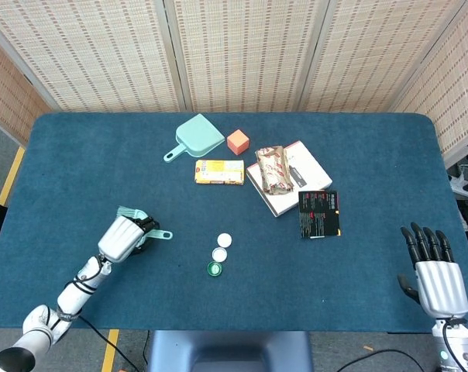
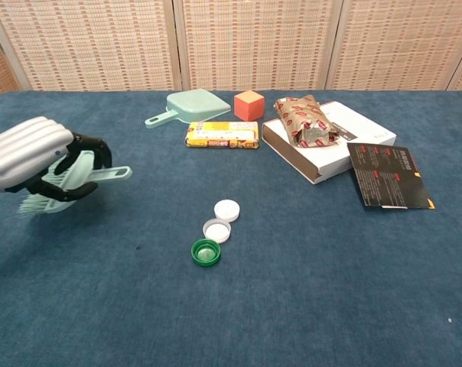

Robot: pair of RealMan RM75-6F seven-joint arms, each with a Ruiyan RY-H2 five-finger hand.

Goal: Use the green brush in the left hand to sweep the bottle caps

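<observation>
Left hand (image 2: 34, 159) clenched around green brush (image 2: 72, 180), held well left of bottle caps (image 2: 216, 230) clustered mid-table. Right hand (image 1: 434, 273) released, fingers spread, at table's near right edge.

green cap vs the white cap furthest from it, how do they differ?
The green cap is green; the far white cap is white. The green cap lies open side up, showing its hollow; the far white cap shows a flat, closed top. The green cap sits nearest the camera, the white one farthest. Both lie flat on the table.
</observation>
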